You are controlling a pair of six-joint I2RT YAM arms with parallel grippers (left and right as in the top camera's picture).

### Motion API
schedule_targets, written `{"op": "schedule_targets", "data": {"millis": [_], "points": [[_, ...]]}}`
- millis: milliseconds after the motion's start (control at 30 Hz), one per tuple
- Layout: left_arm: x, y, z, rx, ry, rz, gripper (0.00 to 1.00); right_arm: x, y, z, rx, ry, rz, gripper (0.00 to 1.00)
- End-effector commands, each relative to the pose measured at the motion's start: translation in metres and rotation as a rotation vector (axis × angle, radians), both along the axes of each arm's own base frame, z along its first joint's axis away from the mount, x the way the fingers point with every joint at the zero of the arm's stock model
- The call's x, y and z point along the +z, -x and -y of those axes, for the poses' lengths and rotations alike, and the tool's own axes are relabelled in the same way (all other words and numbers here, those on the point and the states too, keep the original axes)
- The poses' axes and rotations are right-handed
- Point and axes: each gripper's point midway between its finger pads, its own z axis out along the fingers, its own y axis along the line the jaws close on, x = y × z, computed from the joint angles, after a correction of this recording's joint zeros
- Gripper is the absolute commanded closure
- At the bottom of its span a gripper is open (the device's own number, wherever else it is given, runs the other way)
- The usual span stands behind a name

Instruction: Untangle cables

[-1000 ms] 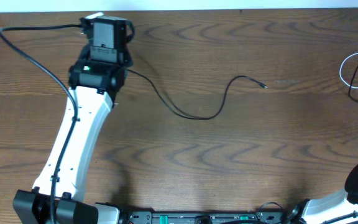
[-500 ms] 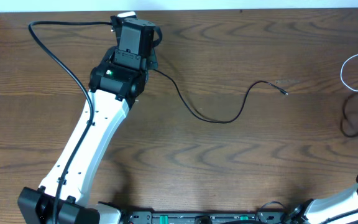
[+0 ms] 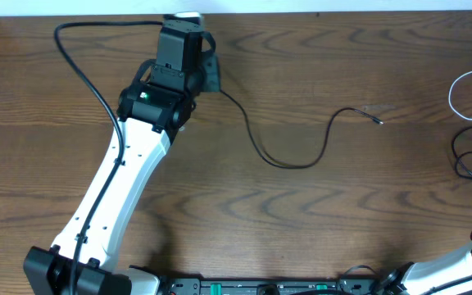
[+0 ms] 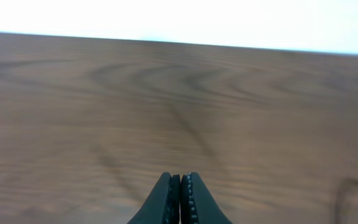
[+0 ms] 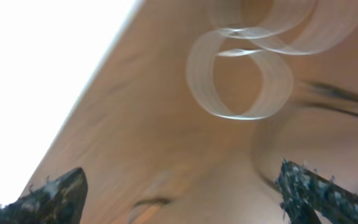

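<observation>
Since half a second ago the left gripper (image 4: 180, 180) has slid a little to the right along the far edge of the table (image 3: 383, 229), dragging the long black cable (image 3: 289, 162) with it. Its fingers are pressed flat together with no gap, closed on one end of that cable, though the pinch point itself is hidden. Behind it the left arm (image 3: 121, 180) reaches well out, its white link running diagonally from the near left corner up to the wrist. From the gripper the cable sags toward mid-table, curls up and ends in a small plug lying free. The right gripper (image 5: 180, 174) is spread wide and holds nothing, its arm tucked at the near right corner. Ahead of it, blurred, lie the loops of the white cable (image 5: 277, 81). Near these, at the right edge, lies the second black cable (image 3: 456, 156), well apart from the long one.
</observation>
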Motion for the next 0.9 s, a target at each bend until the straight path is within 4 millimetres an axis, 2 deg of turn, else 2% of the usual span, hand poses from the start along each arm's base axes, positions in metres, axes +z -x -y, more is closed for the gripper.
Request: {"op": "schedule_targets", "data": {"millis": [0,167,300,467,667,867], "points": [[0.016,0.021,0.050,-0.321,0.101,0.010,0.93,0.057,-0.032,-0.111,0.576,-0.081,0.366,0.03],[0.067,0.040,0.068,-0.456,0.228,0.088,0.92,0.051,-0.039,-0.205,0.923,-0.003,0.404,0.02],[0.111,0.054,0.061,-0.442,0.352,0.141,0.93,0.044,-0.034,-0.274,1.148,0.022,0.424,0.03],[0.143,0.072,0.048,-0.445,0.468,0.173,0.92,0.035,-0.017,-0.360,1.416,0.047,0.474,0.05],[0.164,0.081,0.043,-0.486,0.596,0.173,0.93,0.019,0.015,-0.435,1.660,0.040,0.530,0.09],[0.169,0.078,0.035,-0.447,0.659,0.151,0.93,0.019,0.042,-0.486,1.804,-0.046,0.660,0.11]]}}
